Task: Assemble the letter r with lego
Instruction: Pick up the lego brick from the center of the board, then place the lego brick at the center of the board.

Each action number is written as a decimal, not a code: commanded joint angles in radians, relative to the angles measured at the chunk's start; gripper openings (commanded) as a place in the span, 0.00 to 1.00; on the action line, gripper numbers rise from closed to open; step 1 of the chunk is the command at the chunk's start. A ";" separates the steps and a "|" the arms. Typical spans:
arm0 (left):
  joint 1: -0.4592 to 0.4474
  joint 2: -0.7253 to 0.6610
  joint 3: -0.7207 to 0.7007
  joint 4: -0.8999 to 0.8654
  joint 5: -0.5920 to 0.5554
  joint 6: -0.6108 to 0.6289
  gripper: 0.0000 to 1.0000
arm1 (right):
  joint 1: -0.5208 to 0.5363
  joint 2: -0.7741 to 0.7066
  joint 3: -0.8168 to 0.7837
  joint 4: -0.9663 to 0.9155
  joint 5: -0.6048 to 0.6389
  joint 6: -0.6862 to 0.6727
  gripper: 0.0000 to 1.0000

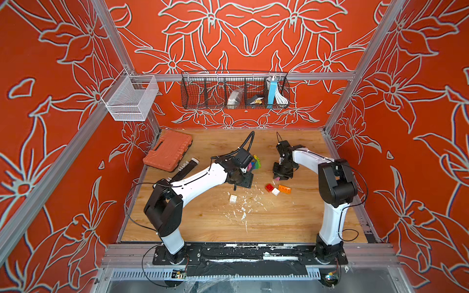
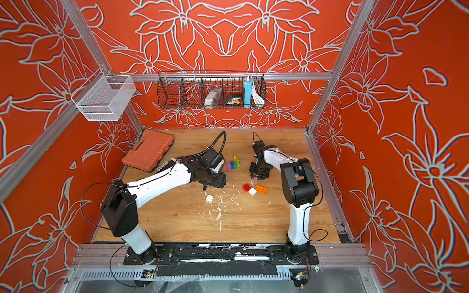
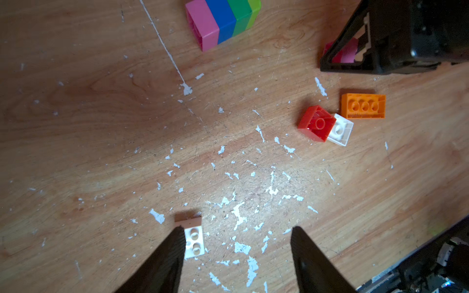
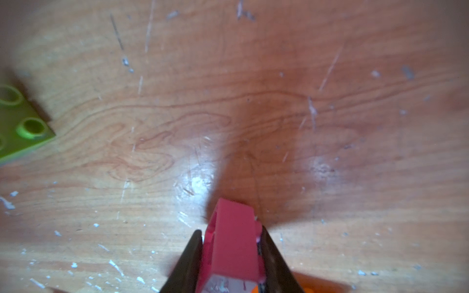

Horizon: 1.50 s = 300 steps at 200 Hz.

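Nearest, the left gripper (image 3: pixel 237 230) hung with its jaws apart and empty, one finger beside a white brick (image 3: pixel 194 239); lowered carelessly, it could knock that brick away. Past the loose red brick (image 3: pixel 317 123) and orange brick (image 3: pixel 363 106), the right gripper (image 4: pixel 232 230) pinched a pink brick (image 4: pixel 233 213) that jutted past its fingertips and might twist loose before reaching the stack (image 2: pixel 234 163) farther back.

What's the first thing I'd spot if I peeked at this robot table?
Probably the rainbow stack of pink, blue and green bricks, lying on its side in the middle of the wooden table. Next, the right gripper pinching a pink brick, with a red brick, a white brick touching it and an orange brick loose nearby.
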 commanded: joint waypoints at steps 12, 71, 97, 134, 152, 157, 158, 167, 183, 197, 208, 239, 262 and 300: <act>0.035 -0.079 -0.055 0.038 0.020 -0.014 0.67 | 0.034 -0.007 0.025 -0.063 0.095 -0.080 0.22; 0.175 -0.243 -0.246 0.112 0.097 -0.094 0.67 | 0.229 -0.104 0.042 -0.111 0.176 -0.138 0.19; 0.208 -0.293 -0.312 0.119 0.085 -0.113 0.68 | 0.321 -0.146 -0.003 -0.103 0.142 -0.104 0.19; 0.217 -0.306 -0.346 0.122 0.088 -0.120 0.68 | 0.419 -0.141 -0.043 -0.106 0.120 -0.064 0.19; 0.217 -0.296 -0.348 0.130 0.101 -0.119 0.68 | 0.452 -0.120 -0.052 -0.112 0.132 -0.056 0.20; 0.217 -0.294 -0.348 0.130 0.103 -0.119 0.68 | 0.459 -0.115 -0.052 -0.113 0.136 -0.055 0.20; 0.218 -0.294 -0.348 0.130 0.103 -0.120 0.68 | 0.460 -0.114 -0.052 -0.114 0.138 -0.054 0.20; 0.219 -0.294 -0.347 0.130 0.105 -0.118 0.68 | 0.470 -0.110 -0.057 -0.113 0.145 -0.051 0.20; 0.218 -0.295 -0.347 0.129 0.103 -0.114 0.68 | 0.480 -0.102 -0.072 -0.106 0.152 -0.047 0.22; 0.218 -0.295 -0.345 0.127 0.103 -0.110 0.68 | 0.480 -0.095 -0.083 -0.100 0.152 -0.043 0.24; 0.219 -0.293 -0.345 0.125 0.109 -0.110 0.68 | 0.481 -0.090 -0.092 -0.097 0.152 -0.037 0.26; 0.218 -0.281 -0.346 0.128 0.121 -0.111 0.68 | 0.481 -0.078 -0.106 -0.080 0.138 -0.031 0.29; 0.218 -0.276 -0.341 0.126 0.126 -0.109 0.68 | 0.481 -0.065 -0.100 -0.084 0.137 -0.026 0.37; 0.218 -0.274 -0.340 0.122 0.131 -0.106 0.68 | 0.481 -0.068 -0.096 -0.061 0.088 -0.022 0.51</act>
